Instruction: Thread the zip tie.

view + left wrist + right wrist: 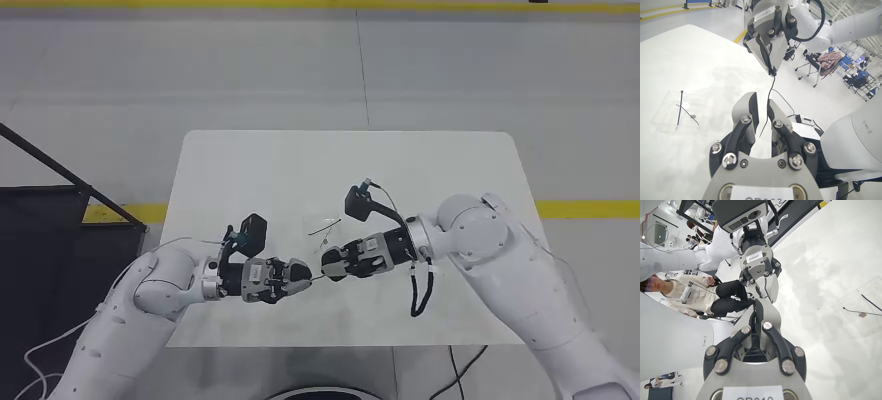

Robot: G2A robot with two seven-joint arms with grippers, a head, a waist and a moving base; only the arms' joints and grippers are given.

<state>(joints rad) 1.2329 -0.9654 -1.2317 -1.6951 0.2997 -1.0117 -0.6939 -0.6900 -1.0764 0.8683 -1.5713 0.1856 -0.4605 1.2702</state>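
Note:
A thin black zip tie [769, 92] hangs in the air above the white table [440, 180]. My right gripper [773, 73] is shut on its upper end. The strap runs down between the fingers of my left gripper [762, 98], which stands open around it, the strap lying close to one pad; the free tip ends inside the jaws. In the top view the left gripper [303, 272] and the right gripper [326, 267] meet tip to tip near the table's front middle. In the right wrist view, my right gripper [755, 303] points at the left gripper [768, 297].
A clear plastic tray [662, 121] lies flat on the table just beyond the grippers, also seen as the tray [325, 226] and the tray [866, 328]. It holds two more black zip ties [680, 108]. The table's front edge is close below both grippers.

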